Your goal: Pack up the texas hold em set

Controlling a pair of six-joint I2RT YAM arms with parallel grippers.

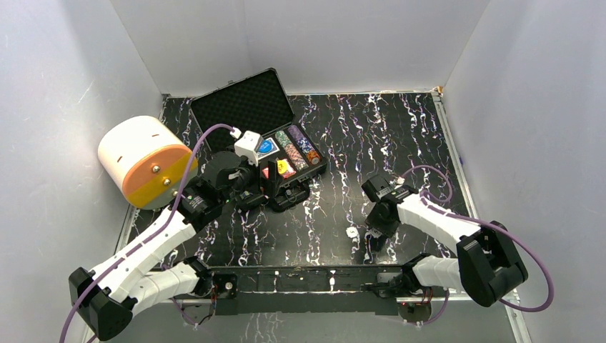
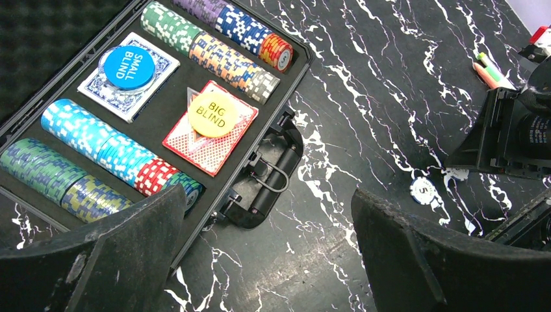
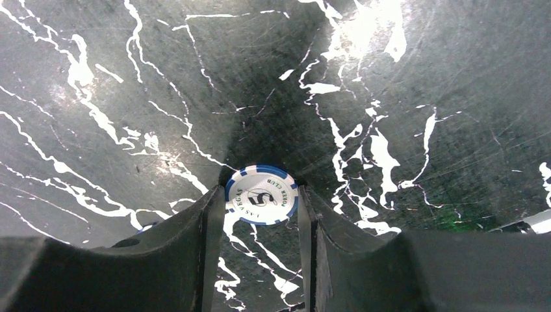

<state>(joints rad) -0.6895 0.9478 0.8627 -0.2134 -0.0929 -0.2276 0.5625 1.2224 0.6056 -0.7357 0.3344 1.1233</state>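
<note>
I found the case [image 1: 241, 106] open, its tray [image 2: 167, 105] stocked. Two chips [image 3: 261, 194] lay on the table [image 1: 400, 143] right of the case, one of them gripped by my right gripper [image 3: 261, 198]. Left gripper [image 2: 268, 201] gaped over the case front. Closing outstanding.

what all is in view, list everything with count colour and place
black rectangular hard case: one, black, open, back of table, left of centre
round poker chips: several rows, green, blue, purple, orange, red; in case slots
blue-backed card deck: one, blue; case middle
red-backed card deck: one, red; case middle
round small-blind button: one, blue; on the blue-backed deck
round big-blind button: one, yellow; on the red-backed deck
loose white-and-blue poker chips: two; on table, right of centre
big white-and-orange cylinder: one; table's left edge
thin orange-green pen: one; on table, right of case, partly hidden
black marbled table: one
left gripper: open, empty, above case handle
right gripper: fingers gripping one loose chip
</note>
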